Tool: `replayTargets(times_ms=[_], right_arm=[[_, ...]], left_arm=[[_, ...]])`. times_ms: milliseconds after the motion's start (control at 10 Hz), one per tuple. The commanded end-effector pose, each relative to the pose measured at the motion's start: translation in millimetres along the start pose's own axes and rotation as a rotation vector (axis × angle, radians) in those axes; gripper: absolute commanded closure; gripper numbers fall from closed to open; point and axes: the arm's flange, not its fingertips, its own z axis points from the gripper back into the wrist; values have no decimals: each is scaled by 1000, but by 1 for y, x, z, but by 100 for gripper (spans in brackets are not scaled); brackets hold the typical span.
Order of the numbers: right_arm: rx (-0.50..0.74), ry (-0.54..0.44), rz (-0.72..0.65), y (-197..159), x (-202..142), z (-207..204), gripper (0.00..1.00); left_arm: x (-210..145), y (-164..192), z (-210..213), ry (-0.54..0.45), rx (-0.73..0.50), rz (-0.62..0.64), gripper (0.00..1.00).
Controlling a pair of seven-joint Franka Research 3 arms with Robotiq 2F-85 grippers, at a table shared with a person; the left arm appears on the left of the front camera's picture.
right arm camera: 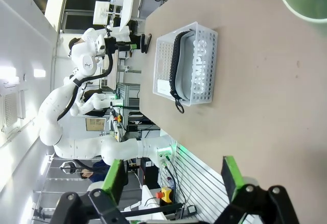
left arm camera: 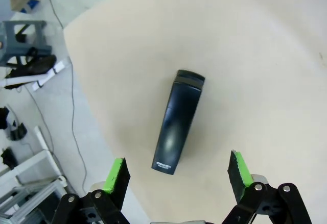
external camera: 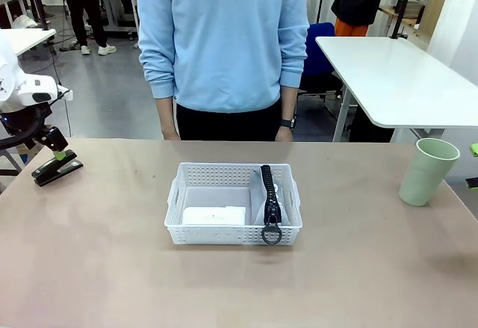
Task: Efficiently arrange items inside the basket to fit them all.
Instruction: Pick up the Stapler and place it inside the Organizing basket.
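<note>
The basket (external camera: 233,235) sits mid-table, just in front of the person (external camera: 222,44). Inside it the pouch (external camera: 269,202) stands on edge along the right wall, zipper up, with its ring pull hanging over the front rim. The box (external camera: 214,215) lies flat in the front-left corner. Set this way the two take little of the floor, and the bare stretch behind the box looks to be kept for what is left outside.

Two items are outside. The stapler (external camera: 57,168) lies well to the left of the basket, near the table edge. The cup (external camera: 428,171) stands upright well to the right of the basket.

The left gripper (left arm camera: 179,170) hovers above the stapler with its jaws spread wide and nothing between them. Its pads line up on either side of the stapler's narrow body, which suits a pinch across the width. The right gripper (right arm camera: 173,175) hangs on the basket's right side, near the cup, equally wide and empty. The person's hands rest at the far edge, behind the basket, touching nothing.
</note>
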Motion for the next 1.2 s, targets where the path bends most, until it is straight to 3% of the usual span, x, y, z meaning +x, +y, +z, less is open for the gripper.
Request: replayTargets(times_ms=[0, 200, 400, 600, 1100], right_arm=[[24, -14, 19, 2, 2, 1, 0], [24, -14, 19, 2, 2, 1, 0], [24, -14, 19, 2, 2, 1, 0], [24, -14, 19, 2, 2, 1, 0], [24, -14, 19, 2, 2, 1, 0]], left_arm=[[5, 6, -1, 38, 19, -7, 0], [7, 16, -8, 16, -5, -196, 0], [2, 31, -10, 29, -175, -498, 0], [-1, 42, -13, 71, -224, -586, 0], [1, 40, -22, 38, -202, -602, 0]])
